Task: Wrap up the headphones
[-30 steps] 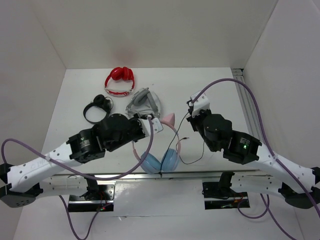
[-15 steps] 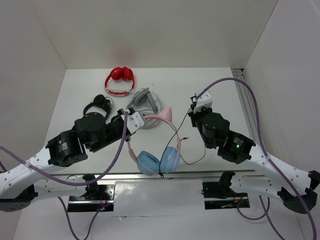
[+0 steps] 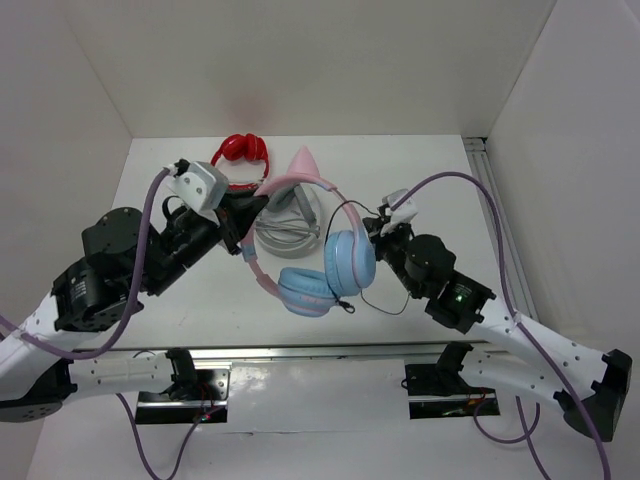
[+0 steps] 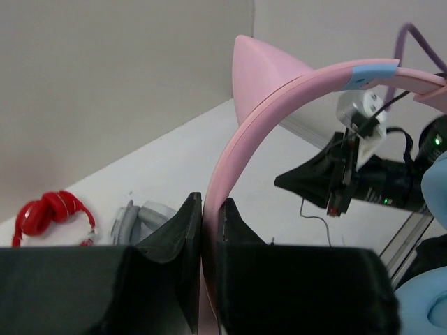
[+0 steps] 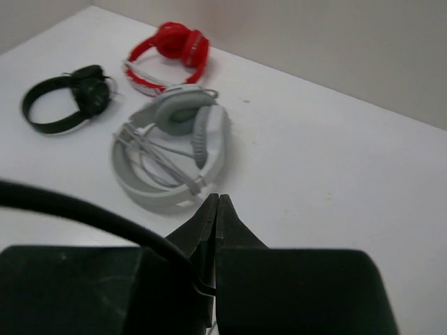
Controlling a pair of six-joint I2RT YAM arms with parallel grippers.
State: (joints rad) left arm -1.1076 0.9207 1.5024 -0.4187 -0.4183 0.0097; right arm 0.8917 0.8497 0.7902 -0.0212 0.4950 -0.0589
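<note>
The left gripper (image 4: 209, 209) is clamped on the pink headband (image 3: 300, 183) of the headphones (image 3: 348, 262), holding them in the air above the table (image 3: 430, 170) with the blue earcups (image 3: 305, 290) hanging low. The right gripper (image 5: 218, 202) has its fingers pressed together on the thin black cable (image 5: 70, 202). A red pair (image 3: 240, 150), a grey pair (image 3: 290, 228) and a black pair (image 5: 70, 98) lie on the table behind.

The left arm angled up and inward, its left gripper (image 3: 250, 208) lifted high, jaws pinched tight on the headphones (image 3: 348, 262) at the band. The right arm reached forward lower, the right gripper (image 3: 376, 226) fully closed, apparently nipping the cable (image 5: 70, 206).
</note>
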